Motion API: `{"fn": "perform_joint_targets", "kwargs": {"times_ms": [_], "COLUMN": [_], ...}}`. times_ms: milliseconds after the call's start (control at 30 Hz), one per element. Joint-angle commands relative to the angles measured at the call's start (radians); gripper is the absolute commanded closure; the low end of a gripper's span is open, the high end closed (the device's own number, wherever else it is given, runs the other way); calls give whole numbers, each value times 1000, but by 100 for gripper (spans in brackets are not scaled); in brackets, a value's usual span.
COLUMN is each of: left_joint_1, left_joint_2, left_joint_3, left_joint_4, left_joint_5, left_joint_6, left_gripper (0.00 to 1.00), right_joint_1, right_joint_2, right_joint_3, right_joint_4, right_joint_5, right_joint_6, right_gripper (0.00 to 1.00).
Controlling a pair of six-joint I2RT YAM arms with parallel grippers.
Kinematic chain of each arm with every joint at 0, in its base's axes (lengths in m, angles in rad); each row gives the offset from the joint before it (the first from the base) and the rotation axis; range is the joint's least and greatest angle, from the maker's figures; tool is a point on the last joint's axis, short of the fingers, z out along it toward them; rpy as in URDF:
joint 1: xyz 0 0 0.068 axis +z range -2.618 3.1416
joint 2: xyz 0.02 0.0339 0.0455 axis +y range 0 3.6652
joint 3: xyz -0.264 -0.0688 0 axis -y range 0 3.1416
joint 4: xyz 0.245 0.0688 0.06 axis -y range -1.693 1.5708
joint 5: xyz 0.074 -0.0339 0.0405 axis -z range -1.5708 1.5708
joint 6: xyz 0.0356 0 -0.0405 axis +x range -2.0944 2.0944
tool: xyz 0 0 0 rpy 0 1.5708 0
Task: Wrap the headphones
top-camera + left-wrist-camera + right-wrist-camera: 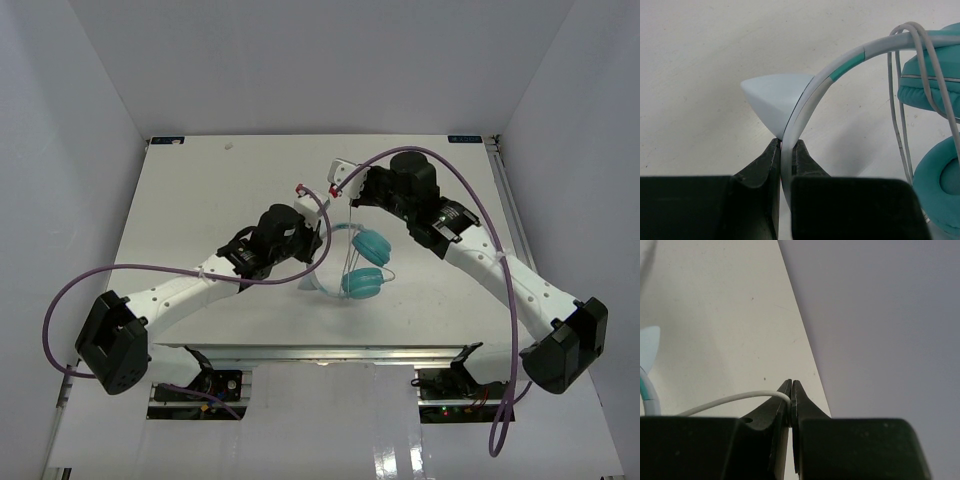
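- The small over-ear headphones (365, 265), with round teal ear cups and a thin pale headband, are near the middle of the flat white table top (190, 200). In the top view, one teal ear cup (372, 247) lies at about 12 o'clock of the other, and the two are close together.
- The pale white headband (810, 95) carries a short teal stripe and arches from the cups toward 9 o'clock in the top view.
- The thin white cord (897, 110) is draped over the headband just above the upper cup in the left wrist view, and several strands hang down beside the cups.
- The left pincer (786, 145) has its black jaws closed tight on the headband, which rises out from between them. The cups lie at its 3 o'clock in the top view.
- The right pincer (791, 385) is pinched almost fully closed on the cord, which leaves its tips toward 9 o'clock in its own view. In the top view it sits at about 12 o'clock of the cups, near them but apart.
- Whether the cups rest on the table cannot be told.
- A thick purple cable (60, 300) loops along each arm.
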Motion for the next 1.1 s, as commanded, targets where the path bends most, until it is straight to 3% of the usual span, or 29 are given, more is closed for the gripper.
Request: {"fn": "perform_joint_targets", "kwargs": {"times_ms": [0, 367, 533, 833, 1067], "left_joint_1": [-30, -67, -70, -67, 23], "left_joint_2": [-69, -80, -144, -187, -106], "left_joint_3": [16, 66, 81, 71, 38], "left_joint_4": [58, 64, 60, 65, 204], "left_joint_5": [31, 85, 51, -80, -134], "left_joint_6": [-33, -40, -37, -31, -97], "left_gripper": [100, 100, 100, 100, 100], "right_joint_1": [-72, -123, -202, -306, -327], "right_joint_2": [36, 75, 77, 124, 339], "right_joint_3": [4, -51, -77, -149, -108], "right_joint_4": [82, 78, 74, 75, 83], "right_joint_5": [-58, -159, -232, -478, -795], "right_joint_6": [68, 161, 242, 440, 684], "right_gripper": [92, 92, 92, 92, 92]}}
